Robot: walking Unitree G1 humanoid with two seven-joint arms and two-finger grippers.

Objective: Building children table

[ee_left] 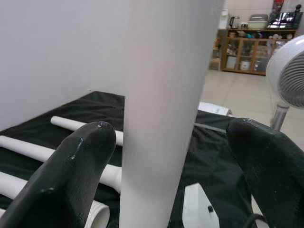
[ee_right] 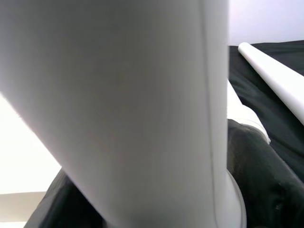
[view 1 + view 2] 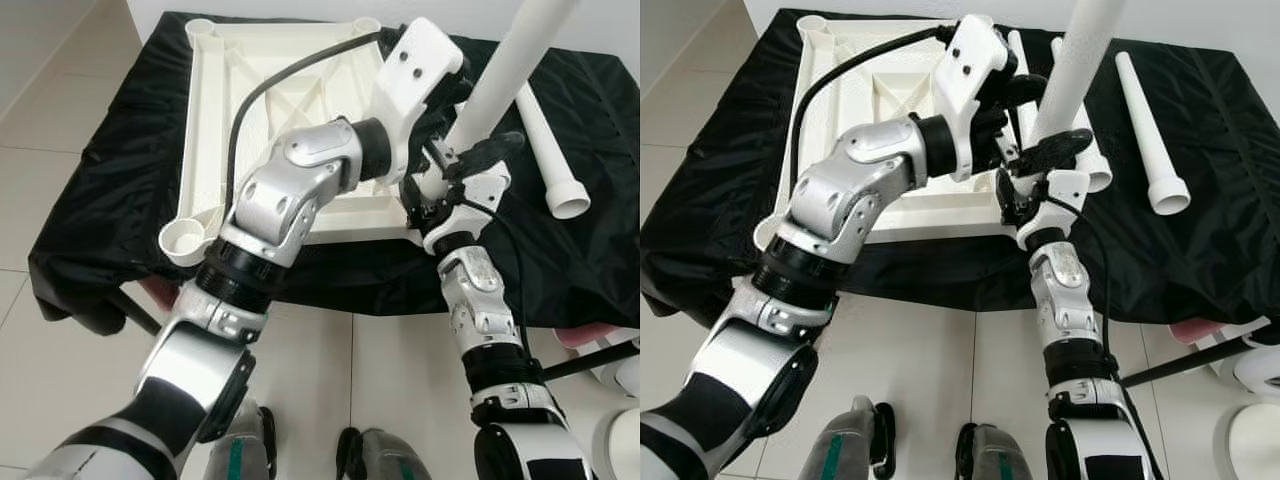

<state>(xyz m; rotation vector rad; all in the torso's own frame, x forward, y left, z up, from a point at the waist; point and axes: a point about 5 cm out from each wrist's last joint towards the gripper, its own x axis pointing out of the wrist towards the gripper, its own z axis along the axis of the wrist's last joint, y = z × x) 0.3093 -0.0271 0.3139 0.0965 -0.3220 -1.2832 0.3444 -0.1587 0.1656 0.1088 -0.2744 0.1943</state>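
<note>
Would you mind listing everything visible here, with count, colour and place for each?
Tabletop: one, white, upside down on the black cloth, ribbed underside up, round sockets at its corners.
Upright leg: one, white tube, standing at the tabletop's near right corner, between both grippers.
Loose legs: at least two, white, lying on the cloth right of the tabletop.
Black cloth: one, covering the work surface.
Fan: one, white, on the floor to the right.
Left gripper: black fingers either side of the upright leg, not touching it.
Right gripper: black, clamped on the upright leg low down.
</note>
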